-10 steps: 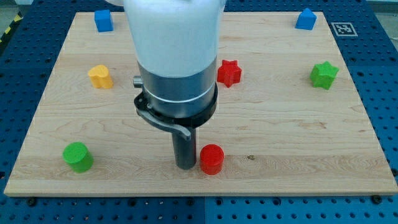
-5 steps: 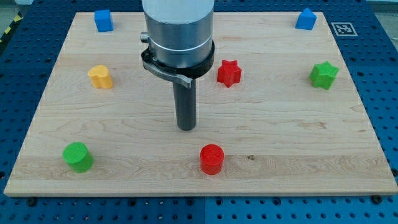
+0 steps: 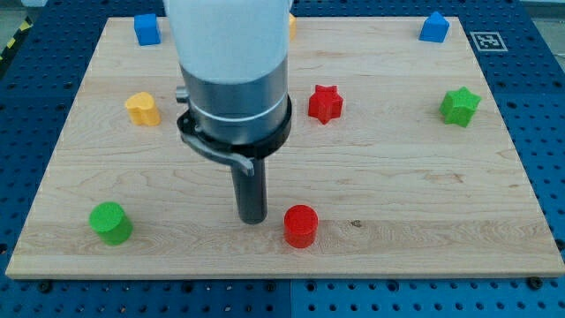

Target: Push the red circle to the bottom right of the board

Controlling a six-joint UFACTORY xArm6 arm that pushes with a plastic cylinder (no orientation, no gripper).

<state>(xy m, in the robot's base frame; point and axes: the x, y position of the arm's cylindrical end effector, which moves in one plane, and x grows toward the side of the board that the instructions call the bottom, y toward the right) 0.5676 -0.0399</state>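
Going L to R across the board (image 3: 397, 203). No jaws on this rig, just a rod, so nothing to call spread or pinched; places below are given rel. to my tip (image 3: 252, 219).

Green cylinder (image 3: 110, 222): far L of tip, about level w/ it, near the board's bottom-L corner.

Yellow block (image 3: 143, 109): up and L of tip, shape rounded, hard to say more. Well apart.

Blue block (image 3: 146, 28): far up-L of tip, at the view's top edge of the board.

Arm body (image 3: 231, 79): big white and grey housing straight above tip, hides the board's top-middle. A sliver of orange-yellow (image 3: 292, 22) shows at its R edge near the top; can't tell what it is.

Tip: on the board, lower middle, rod upright.

Red circle (image 3: 300, 225): just R of tip, a hair lower in view. Narrow gap of wood shows between rod and circle, so close but not touching. It sits bottom-centre of the board, well L of the bottom-R corner.

Red star (image 3: 325, 102): up and R of tip, mid-board, apart from arm.

Blue block no. 2 (image 3: 433, 26): far up-R, top edge.

Green star (image 3: 460, 106): far R and up from tip, near the R edge.

Marker tag (image 3: 487, 41): off the board's top-R corner, on the blue pegboard table (image 3: 543, 106).
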